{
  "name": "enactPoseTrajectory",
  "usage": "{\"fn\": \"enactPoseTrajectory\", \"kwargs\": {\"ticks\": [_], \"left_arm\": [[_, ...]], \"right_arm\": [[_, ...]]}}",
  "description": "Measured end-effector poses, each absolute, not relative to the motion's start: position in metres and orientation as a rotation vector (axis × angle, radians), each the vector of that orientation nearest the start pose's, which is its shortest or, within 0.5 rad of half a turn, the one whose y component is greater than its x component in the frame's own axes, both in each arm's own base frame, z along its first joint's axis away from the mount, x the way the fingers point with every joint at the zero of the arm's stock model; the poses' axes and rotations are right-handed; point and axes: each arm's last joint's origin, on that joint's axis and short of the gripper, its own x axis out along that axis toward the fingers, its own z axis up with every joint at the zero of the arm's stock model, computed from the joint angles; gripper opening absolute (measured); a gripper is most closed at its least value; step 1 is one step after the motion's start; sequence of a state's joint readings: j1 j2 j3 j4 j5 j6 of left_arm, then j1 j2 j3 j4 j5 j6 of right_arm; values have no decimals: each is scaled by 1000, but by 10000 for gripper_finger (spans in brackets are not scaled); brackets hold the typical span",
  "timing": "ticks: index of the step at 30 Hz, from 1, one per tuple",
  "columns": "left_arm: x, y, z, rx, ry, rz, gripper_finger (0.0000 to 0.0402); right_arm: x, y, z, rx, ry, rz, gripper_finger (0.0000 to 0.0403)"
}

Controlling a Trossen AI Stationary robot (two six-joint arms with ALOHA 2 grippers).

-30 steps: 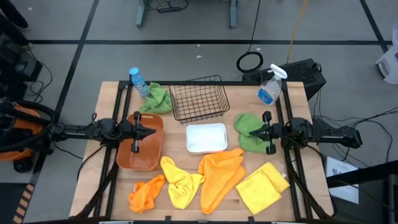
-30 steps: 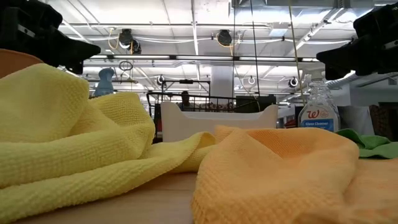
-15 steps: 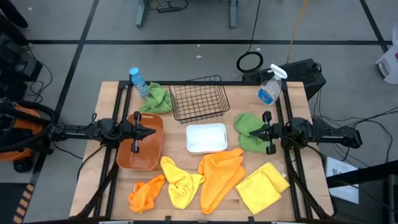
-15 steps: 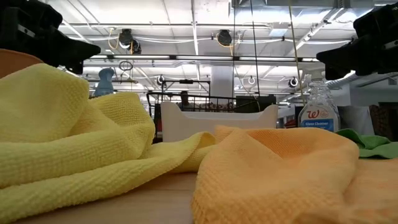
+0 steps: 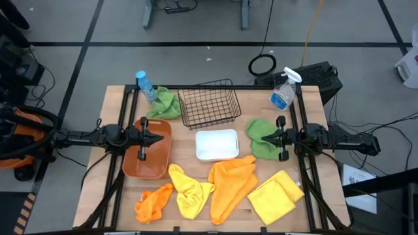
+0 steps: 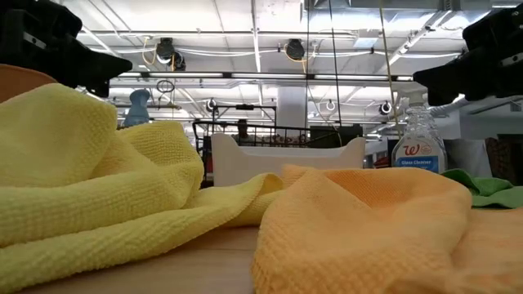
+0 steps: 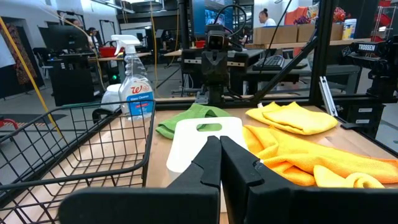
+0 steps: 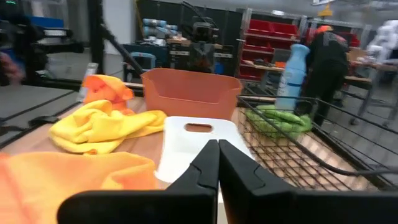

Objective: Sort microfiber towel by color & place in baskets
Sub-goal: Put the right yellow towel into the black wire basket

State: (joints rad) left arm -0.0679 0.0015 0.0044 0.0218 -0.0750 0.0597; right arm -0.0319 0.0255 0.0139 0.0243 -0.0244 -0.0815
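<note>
Several microfiber towels lie on the table: a green one (image 5: 164, 103) by the far left, a green one (image 5: 258, 134) under my right gripper, a crumpled yellow one (image 5: 190, 189), a small orange one (image 5: 153, 203), a large orange one (image 5: 232, 183) and a folded yellow one (image 5: 274, 197). The black wire basket (image 5: 209, 104), white bin (image 5: 217, 145) and orange tub (image 5: 149, 162) stand mid-table. My left gripper (image 5: 160, 138) hangs shut above the tub's far end. My right gripper (image 5: 263, 138) hangs shut above the green towel. Both stay raised off the table in the low view.
A spray bottle (image 5: 282, 92) stands at the far right corner and a blue-capped bottle (image 5: 144, 85) at the far left, beside the green towel. Black frame rails run along both sides of the table. People show in the room beyond.
</note>
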Motion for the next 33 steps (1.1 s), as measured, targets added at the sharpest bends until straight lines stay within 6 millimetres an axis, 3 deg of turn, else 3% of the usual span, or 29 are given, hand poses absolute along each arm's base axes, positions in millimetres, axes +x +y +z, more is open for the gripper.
{"fn": "enactPoseTrajectory", "kwargs": {"ticks": [5,12,18,27,33], "left_arm": [[97,-4,167,58,-25,8,2],[97,-4,168,57,-35,10,2],[97,-4,168,57,-39,11,2],[97,-4,169,57,-41,11,2],[97,-4,169,57,-42,11,2]], "right_arm": [[98,-3,172,14,-22,-26,0],[95,-3,201,46,-51,-25,0],[92,-5,259,92,23,-88,0],[96,-5,368,75,85,-88,0],[97,-5,421,65,84,-87,0]]}}
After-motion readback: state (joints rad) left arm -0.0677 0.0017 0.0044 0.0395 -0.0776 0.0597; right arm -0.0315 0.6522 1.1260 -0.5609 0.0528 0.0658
